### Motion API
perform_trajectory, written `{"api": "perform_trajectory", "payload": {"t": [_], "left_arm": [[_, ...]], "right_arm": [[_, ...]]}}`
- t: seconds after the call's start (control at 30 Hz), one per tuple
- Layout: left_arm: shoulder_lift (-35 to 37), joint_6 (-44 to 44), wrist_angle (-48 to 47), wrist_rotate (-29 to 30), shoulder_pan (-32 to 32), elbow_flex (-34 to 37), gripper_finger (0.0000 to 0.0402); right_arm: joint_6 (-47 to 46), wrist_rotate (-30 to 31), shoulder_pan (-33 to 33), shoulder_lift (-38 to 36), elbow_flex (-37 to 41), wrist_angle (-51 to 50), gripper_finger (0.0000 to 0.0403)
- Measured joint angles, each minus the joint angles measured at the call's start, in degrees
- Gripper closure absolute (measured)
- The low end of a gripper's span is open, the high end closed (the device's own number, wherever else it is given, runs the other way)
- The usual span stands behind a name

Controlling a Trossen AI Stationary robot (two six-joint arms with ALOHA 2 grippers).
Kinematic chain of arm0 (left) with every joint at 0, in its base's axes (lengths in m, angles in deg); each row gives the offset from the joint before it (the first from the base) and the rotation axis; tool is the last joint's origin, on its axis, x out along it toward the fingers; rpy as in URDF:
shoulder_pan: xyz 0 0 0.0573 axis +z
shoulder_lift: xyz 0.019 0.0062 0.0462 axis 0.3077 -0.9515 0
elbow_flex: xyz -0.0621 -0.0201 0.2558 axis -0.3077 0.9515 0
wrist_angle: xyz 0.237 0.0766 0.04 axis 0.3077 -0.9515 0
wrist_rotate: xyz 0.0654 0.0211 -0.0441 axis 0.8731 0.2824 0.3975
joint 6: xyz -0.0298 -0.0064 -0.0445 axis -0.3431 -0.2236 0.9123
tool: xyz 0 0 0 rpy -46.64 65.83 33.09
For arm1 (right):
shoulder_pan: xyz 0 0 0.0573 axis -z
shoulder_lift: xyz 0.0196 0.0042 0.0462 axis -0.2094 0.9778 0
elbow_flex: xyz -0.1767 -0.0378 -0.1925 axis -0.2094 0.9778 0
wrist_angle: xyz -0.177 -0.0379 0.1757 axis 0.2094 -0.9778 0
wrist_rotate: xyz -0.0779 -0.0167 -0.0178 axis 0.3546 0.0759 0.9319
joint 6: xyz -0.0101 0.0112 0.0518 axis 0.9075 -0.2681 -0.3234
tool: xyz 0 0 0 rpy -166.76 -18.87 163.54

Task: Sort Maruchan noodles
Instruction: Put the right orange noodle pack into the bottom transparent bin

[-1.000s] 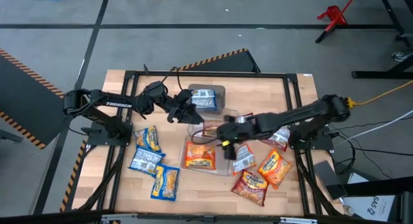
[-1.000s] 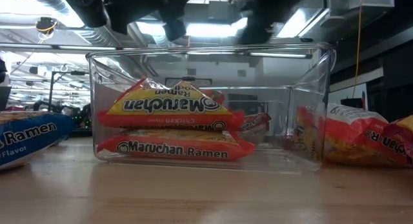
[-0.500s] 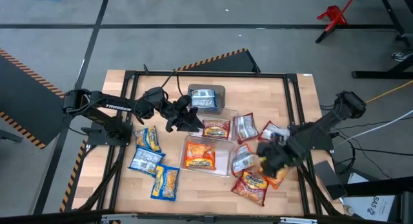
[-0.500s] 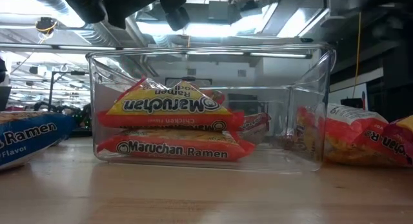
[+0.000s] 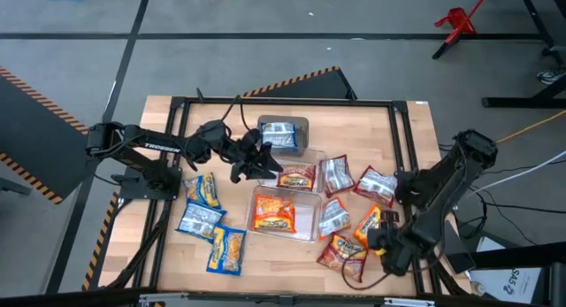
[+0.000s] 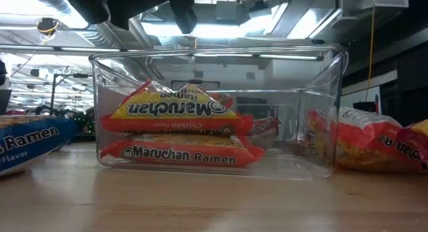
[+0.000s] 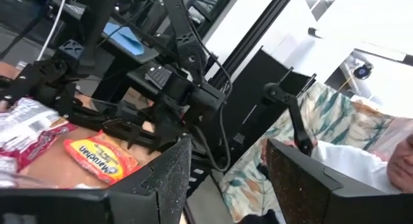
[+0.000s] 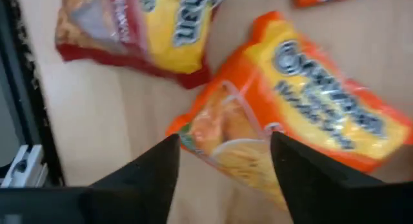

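Sort looks roughly a third done, my read. Three clear bins in play: the far bin (image 5: pixel 285 135) holds one blue packet (image 5: pixel 279 135); the middle bin holds one red packet; the near bin (image 5: pixel 286 214) holds orange packets, one visible from above (image 5: pixel 275 214), but the low view shows two stacked, upper (image 6: pixel 170 110) on lower (image 6: pixel 180 153). So four binned as far as I can see. Still loose on the table (image 5: pixel 371 121): three blue-and-yellow packets at the left side, (image 5: pixel 204 191), (image 5: pixel 198 221), (image 5: pixel 227 250). Right of the bins, three red-and-silver ones (image 5: pixel 335 174), (image 5: pixel 376 185), (image 5: pixel 332 217), an orange one (image 5: pixel 369 226) and a red one (image 5: pixel 343 251) near the front right. Eight loose, twelve total by my count; a third bin visible for the red kind. Left gripper (image 5: pixel 256 163) hangs over the middle bin, close to the red packet, fingers apart and empty; its wrist view shows only room between the fingers (image 7: pixel 169 179). Right gripper (image 5: pixel 382 239) is down at the front right, over the loose orange packet (image 8: pixel 290 140), fingers (image 8: pixel 145 179) spread and straddling it, nothing gripped yet. Likely next pick is that orange one for the near bin.
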Motion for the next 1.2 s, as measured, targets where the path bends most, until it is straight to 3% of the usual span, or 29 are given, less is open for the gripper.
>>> {"api": "perform_trajectory", "payload": {"t": [0.33,0.47,0.6,0.8,1.2], "left_arm": [[0.0,-1.6,-1.25,1.11,0.0,0.0,0.0207],[0.0,-1.6,-1.36,1.08,0.0,0.0,0.0207],[0.0,-1.56,-1.42,1.04,0.0,0.0,0.0207],[0.0,-1.56,-1.44,1.45,-0.01,0.0,0.0207],[0.0,-1.29,-1.44,5.75,-0.55,0.0,0.0207]], "right_arm": [[-1.46,-0.49,-1.26,9.63,-0.02,1.36,0.0022],[2.24,-0.33,-1.3,13.92,-0.24,0.62,0.0005],[0.28,0.08,-1.25,16.04,-0.46,-1.15,0.0013],[-7.49,1.55,-1.33,15.66,-0.35,-3.05,0.0078],[-16.02,4.62,-1.24,16.03,-1.95,-8.68,0.0339]]}}
